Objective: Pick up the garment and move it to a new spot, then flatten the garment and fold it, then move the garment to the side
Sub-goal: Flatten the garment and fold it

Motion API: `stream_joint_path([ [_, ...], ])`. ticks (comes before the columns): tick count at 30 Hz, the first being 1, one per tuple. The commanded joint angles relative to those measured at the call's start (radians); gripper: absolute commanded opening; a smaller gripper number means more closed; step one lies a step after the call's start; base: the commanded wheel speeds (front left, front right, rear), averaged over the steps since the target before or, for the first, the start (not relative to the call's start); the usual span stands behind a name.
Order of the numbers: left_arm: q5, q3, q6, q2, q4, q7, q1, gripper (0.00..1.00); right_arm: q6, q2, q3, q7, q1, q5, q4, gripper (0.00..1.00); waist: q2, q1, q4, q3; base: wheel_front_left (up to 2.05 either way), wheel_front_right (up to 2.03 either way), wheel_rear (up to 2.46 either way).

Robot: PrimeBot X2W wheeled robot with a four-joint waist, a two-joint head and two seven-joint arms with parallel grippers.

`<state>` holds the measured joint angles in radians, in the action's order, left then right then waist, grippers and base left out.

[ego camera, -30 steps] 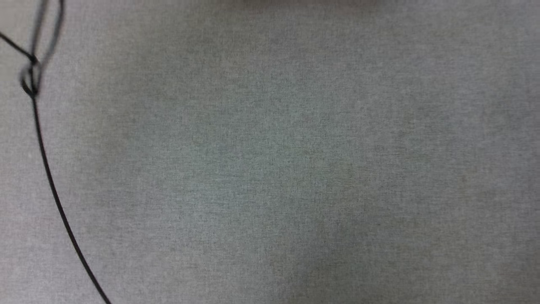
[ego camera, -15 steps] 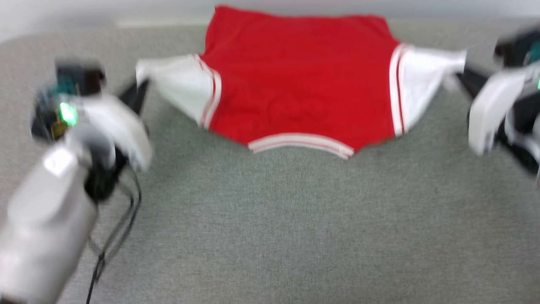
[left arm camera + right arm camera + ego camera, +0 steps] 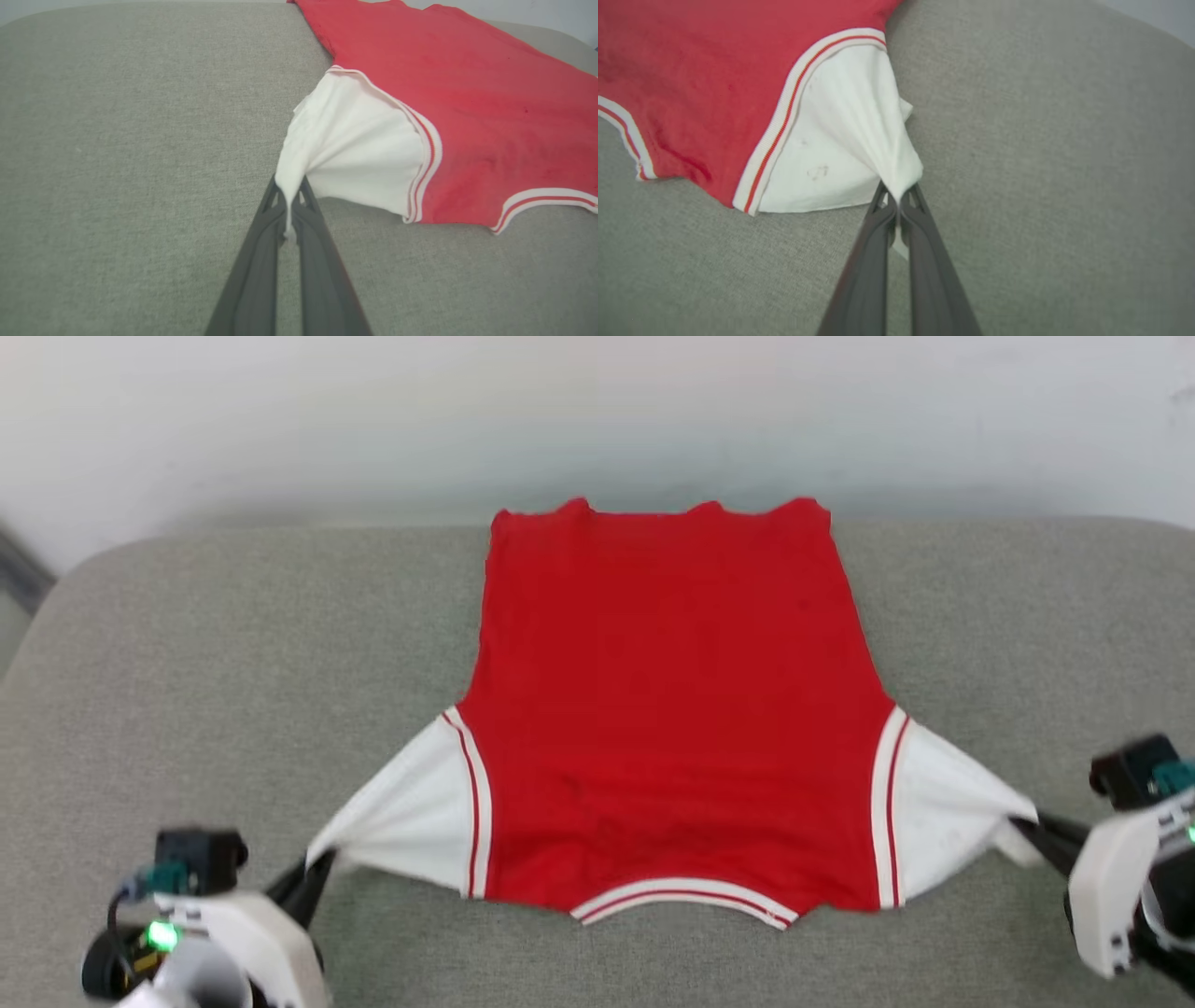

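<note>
While the left gripper (image 3: 316,873) and right gripper (image 3: 1027,823) each pinch a white sleeve (image 3: 401,821), the red shirt (image 3: 672,709) lies flat mid-frame on the grey cushion (image 3: 233,644); pull both sleeves evenly and gently to smooth it.

Red garment (image 3: 672,709), white sleeves, striped trim

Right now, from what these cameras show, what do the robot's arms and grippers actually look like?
The left gripper and right gripper each have two long, slim, dark grey fingers, tapering to tips with small triangular cut-outs. Behind them sit smooth white casings topped by black blocks with teal parts. The left wrist shows a green light and a thin black cable.
</note>
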<state>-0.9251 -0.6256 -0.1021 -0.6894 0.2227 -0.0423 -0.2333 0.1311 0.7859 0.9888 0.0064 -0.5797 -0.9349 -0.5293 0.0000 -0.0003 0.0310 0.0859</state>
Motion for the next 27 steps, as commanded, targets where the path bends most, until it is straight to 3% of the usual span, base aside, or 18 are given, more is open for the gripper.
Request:
stream_joint_path([
  [1, -0.005, 0.003, -0.016, -0.013, -0.020, 0.001, 0.032, 0.00, -0.001, 0.015, -0.008, 0.008, 0.034, -0.009, 0.016, 0.00, 0.0000, 0.0003, 0.004, -0.019, 0.00, 0.00, 0.00],
  [10, -0.065, -0.003, -0.115, -0.073, -0.174, -0.001, 0.290, 0.00, -0.001, 0.134, -0.104, 0.116, 0.339, -0.060, 0.168, 0.00, 0.0000, 0.0003, 0.010, -0.054, 0.00, 0.00, 0.00],
  [16, -0.084, -0.005, -0.142, -0.089, -0.215, -0.009, 0.372, 0.00, -0.001, 0.170, -0.196, 0.207, 0.498, -0.067, 0.237, 0.00, 0.0000, 0.0003, 0.011, -0.047, 0.00, 0.00, 0.00],
  [19, -0.080, -0.010, -0.148, -0.076, -0.230, -0.014, 0.371, 0.00, -0.001, 0.156, -0.259, 0.237, 0.523, -0.043, 0.264, 0.00, 0.0000, 0.0003, 0.015, -0.036, 0.00, 0.00, 0.00],
  [20, -0.077, -0.013, -0.148, -0.073, -0.233, -0.012, 0.364, 0.00, -0.001, 0.148, -0.281, 0.248, 0.527, -0.034, 0.274, 0.23, 0.0000, 0.0003, 0.017, -0.033, 0.00, 0.00, 0.00],
  [21, -0.071, -0.015, -0.148, -0.069, -0.236, -0.010, 0.355, 0.00, -0.001, 0.142, -0.303, 0.259, 0.525, -0.021, 0.288, 1.00, 0.0000, 0.0003, 0.019, -0.030, 0.00, 0.00, 0.00],
  [27, -0.031, -0.030, -0.145, -0.040, -0.253, -0.020, 0.289, 0.00, -0.001, 0.134, -0.481, 0.318, 0.427, 0.080, 0.398, 1.00, 0.0000, 0.0003, 0.045, 0.001, 0.00, 0.00, 0.00],
])
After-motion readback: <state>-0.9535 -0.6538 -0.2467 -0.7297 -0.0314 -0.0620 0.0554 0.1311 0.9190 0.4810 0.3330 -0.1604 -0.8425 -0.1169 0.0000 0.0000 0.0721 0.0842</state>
